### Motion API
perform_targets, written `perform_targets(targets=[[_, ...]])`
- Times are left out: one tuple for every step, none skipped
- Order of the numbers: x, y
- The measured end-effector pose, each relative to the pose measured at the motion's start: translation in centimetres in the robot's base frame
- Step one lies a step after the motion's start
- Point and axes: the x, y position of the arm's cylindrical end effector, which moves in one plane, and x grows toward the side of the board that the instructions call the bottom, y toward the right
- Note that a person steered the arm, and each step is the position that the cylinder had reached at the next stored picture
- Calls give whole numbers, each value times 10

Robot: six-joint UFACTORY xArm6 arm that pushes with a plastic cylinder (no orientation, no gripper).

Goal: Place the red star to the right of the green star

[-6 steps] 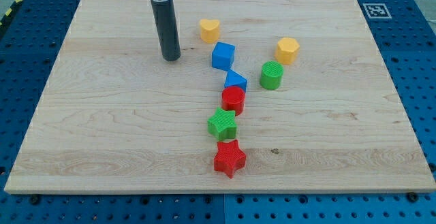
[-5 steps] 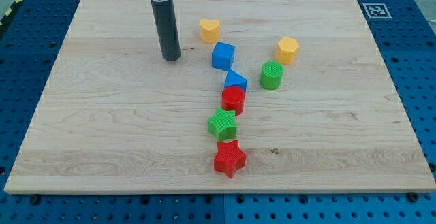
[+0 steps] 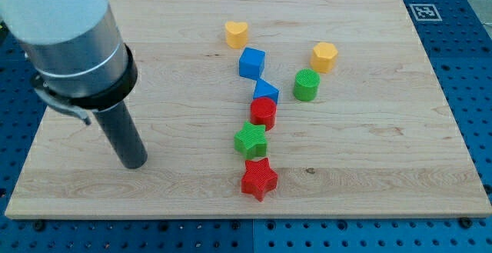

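The red star (image 3: 259,178) lies near the board's bottom edge, just below the green star (image 3: 250,140) and touching it. My tip (image 3: 134,163) rests on the board far to the left of both stars, roughly level with the gap between them. The rod and the arm's grey body above it fill the view's upper left.
Above the green star run a red cylinder, a blue triangle (image 3: 266,92) and a blue cube (image 3: 250,62). A yellow heart (image 3: 237,33), a yellow hexagon (image 3: 324,56) and a green cylinder (image 3: 306,84) lie further up. The wooden board (image 3: 400,145) ends close below the red star.
My tip has moved from the board's upper middle, left of the yellow heart, down and left to the lower left area. No block has moved.
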Motion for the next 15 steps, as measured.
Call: perform_targets(targets=[[13,17],[36,80],[43,128],[43,128],[43,138],[43,168],[43,201],[43,233],[43,259],[29,263],[43,251],[46,208],[46,202],[45,217],[35,218]])
